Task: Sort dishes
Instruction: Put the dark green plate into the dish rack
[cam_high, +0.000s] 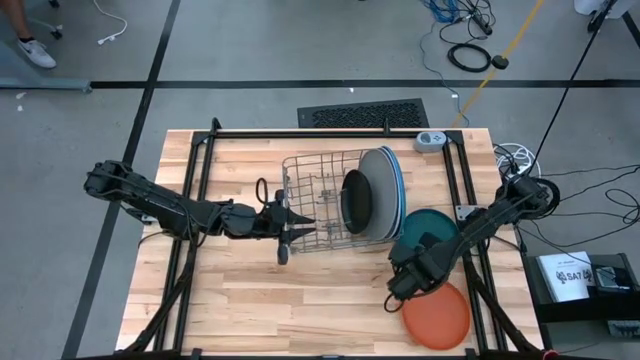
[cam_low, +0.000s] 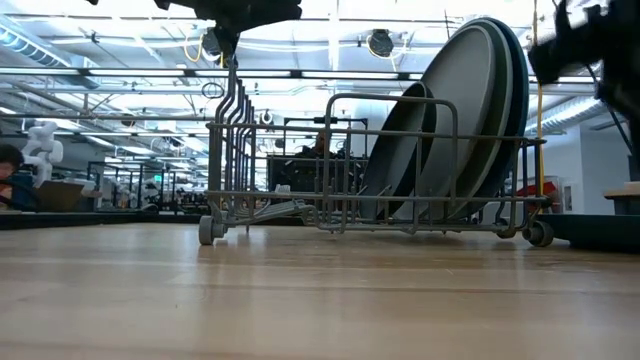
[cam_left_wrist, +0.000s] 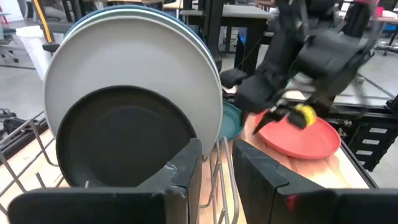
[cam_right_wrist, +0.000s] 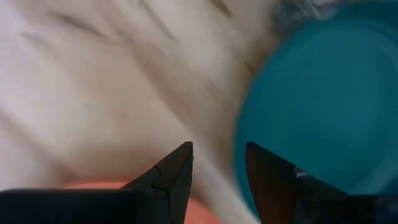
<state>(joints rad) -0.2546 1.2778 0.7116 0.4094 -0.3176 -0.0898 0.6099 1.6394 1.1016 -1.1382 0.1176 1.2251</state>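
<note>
**Four plates racked, two on the counter**

The left gripper (cam_high: 283, 240) has its jaws parted above the wire rack (cam_high: 315, 195). The right gripper (cam_high: 395, 293) hovers, jaws parted and empty, between the teal plate (cam_high: 437, 222) and the orange plate (cam_high: 440, 318). The black plate (cam_high: 357, 200) and the grey plate (cam_high: 376, 190) stand racked.

Wood table (cam_high: 250, 300): wire rack (cam_high: 315, 200), teal plate (cam_high: 440, 222), orange plate (cam_high: 440, 315).
</note>
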